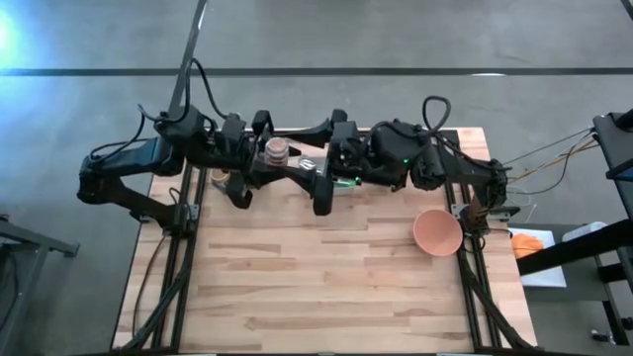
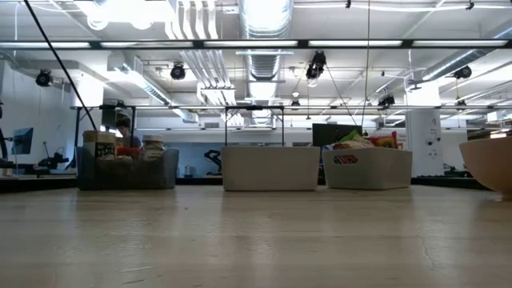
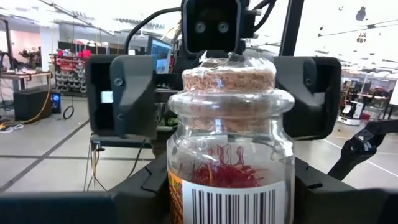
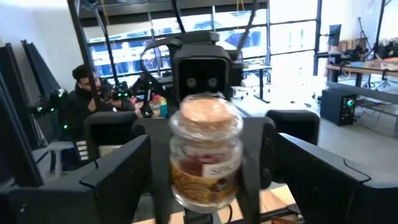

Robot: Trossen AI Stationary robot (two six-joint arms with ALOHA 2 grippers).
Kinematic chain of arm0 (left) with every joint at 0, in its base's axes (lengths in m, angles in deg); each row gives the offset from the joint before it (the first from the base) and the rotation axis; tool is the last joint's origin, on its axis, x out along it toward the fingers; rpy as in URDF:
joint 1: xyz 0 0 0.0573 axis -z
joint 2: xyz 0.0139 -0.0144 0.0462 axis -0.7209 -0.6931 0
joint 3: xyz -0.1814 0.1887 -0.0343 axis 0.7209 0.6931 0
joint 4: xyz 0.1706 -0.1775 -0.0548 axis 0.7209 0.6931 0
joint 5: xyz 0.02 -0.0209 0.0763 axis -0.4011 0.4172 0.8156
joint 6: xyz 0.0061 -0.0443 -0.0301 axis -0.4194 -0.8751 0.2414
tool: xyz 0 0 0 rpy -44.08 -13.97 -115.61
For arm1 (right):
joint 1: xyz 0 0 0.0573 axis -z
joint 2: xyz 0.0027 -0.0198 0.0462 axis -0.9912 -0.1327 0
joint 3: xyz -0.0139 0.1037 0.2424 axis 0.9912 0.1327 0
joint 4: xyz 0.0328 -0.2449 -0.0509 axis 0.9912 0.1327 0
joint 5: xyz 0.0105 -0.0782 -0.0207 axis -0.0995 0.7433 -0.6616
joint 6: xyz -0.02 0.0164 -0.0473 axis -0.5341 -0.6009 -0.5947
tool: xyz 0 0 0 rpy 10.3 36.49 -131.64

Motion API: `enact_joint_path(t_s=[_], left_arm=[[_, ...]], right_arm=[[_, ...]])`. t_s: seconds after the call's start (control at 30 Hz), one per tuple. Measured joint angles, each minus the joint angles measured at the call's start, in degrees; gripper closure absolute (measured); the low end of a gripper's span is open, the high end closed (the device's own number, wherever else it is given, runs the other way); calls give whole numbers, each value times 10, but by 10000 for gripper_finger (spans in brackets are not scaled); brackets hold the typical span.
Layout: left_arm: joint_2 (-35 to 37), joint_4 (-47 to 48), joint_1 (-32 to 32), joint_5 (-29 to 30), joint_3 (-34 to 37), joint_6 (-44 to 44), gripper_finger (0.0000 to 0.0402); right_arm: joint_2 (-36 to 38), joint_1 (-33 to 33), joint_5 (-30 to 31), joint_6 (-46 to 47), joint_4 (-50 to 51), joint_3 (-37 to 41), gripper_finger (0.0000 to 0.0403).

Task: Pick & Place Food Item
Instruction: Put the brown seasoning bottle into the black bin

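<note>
we've got most of the wooden desk point(image 1: 326, 287) bare on the near side, just the orange bowl point(image 1: 436, 232) sitting by its right edge. both arms are bunched up along the far edge, reaching toward each other above the desk. the left claw point(image 1: 265, 158) is clamped on a small glass jar point(image 1: 277, 150) with a cork lid and red threads inside, held upright in the air. the right claw point(image 1: 336, 163) faces it from just beside, fingers spread wide, holding nothing.
</note>
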Motion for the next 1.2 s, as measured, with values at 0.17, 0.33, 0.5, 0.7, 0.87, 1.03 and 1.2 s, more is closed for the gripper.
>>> enact_joint_path(t_s=[0.17, 0.33, 0.5, 0.7, 0.87, 1.03, 1.2], left_arm=[[-5, -4, 0, 0, 0, 10, 230], [-19, -8, 0, 0, 0, 11, 230], [-20, -13, 0, 0, 0, 19, 230], [-19, -30, 0, 0, 1, 22, 230], [-19, -34, 0, 2, 1, 24, 230], [-19, -38, 0, 7, 1, 28, 230], [-17, -45, 0, 1, 1, 25, 230]], right_arm=[[-8, 7, 2, 15, -3, 2, 67], [-19, 9, -1, 15, -13, 2, 74], [-19, 9, -1, 8, -14, 2, 133], [-16, 9, -3, -8, -17, 1, 219], [-16, 8, -8, -16, -16, 1, 226], [-16, 9, -29, -20, -19, 1, 209], [-15, 9, -38, -23, -9, 2, 132]])
